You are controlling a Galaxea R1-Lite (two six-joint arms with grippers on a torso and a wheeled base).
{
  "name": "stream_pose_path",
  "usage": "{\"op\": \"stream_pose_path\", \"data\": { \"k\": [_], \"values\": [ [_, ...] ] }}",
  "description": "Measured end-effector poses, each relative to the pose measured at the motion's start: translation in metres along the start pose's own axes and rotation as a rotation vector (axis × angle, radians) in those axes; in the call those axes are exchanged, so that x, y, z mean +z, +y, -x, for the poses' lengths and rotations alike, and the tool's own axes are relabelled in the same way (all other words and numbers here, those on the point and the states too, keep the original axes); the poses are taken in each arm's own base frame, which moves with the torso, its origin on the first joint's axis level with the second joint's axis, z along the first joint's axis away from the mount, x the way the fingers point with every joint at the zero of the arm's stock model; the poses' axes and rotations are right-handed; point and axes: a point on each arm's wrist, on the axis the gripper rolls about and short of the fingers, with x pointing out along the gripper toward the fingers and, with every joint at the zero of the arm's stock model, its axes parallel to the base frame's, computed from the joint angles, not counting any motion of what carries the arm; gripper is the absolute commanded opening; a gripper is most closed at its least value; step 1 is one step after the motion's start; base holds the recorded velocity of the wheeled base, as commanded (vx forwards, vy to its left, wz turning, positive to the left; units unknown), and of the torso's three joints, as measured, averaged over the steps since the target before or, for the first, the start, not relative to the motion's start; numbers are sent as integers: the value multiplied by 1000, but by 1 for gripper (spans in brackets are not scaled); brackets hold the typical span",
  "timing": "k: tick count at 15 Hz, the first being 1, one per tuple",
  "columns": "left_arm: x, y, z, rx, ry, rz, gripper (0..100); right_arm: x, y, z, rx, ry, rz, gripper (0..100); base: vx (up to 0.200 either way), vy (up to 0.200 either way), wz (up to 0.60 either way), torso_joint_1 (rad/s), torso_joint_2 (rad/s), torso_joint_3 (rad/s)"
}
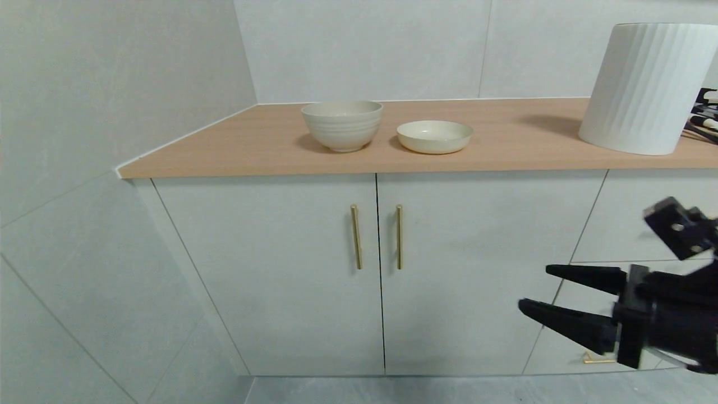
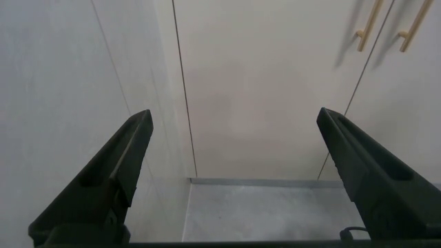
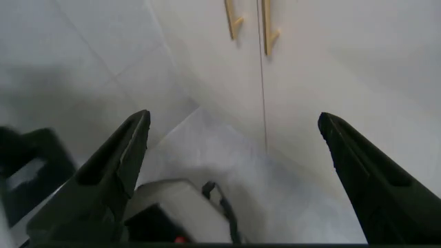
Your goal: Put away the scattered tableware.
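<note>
Two on counter [image 1: 252,146], mouths up: deep bowl [image 1: 342,124], shallow bowl [image 1: 435,136], seemingly just apart; left pincer [image 2: 234,117], right pincer [image 1: 533,288] spread.

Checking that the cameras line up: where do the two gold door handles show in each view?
Head view: gold door handles at the picture's middle, side by side below the countertop.
Left wrist view: the handles on the cabinet front, well beyond the fingers.
Right wrist view: the handles on the cabinet front, ahead of the fingers.
Shared landmark: the door seam running between the handles.
</note>
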Motion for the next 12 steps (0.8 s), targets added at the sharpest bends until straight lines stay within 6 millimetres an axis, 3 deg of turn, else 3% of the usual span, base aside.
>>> {"op": "stream_pose_path", "data": {
  "k": [5,7,12],
  "values": [
    [0,0,0,0,0,1,100,30,-6,-109,-113,-3,26,100,0,0,0,0,0,0],
    [0,0,0,0,0,1,100,25,-7,-130,-113,44,-42,100,0,0,0,0,0,0],
    [0,0,0,1,0,1,100,18,-5,-150,-82,46,-52,100,0,0,0,0,0,0]
  ]
}}
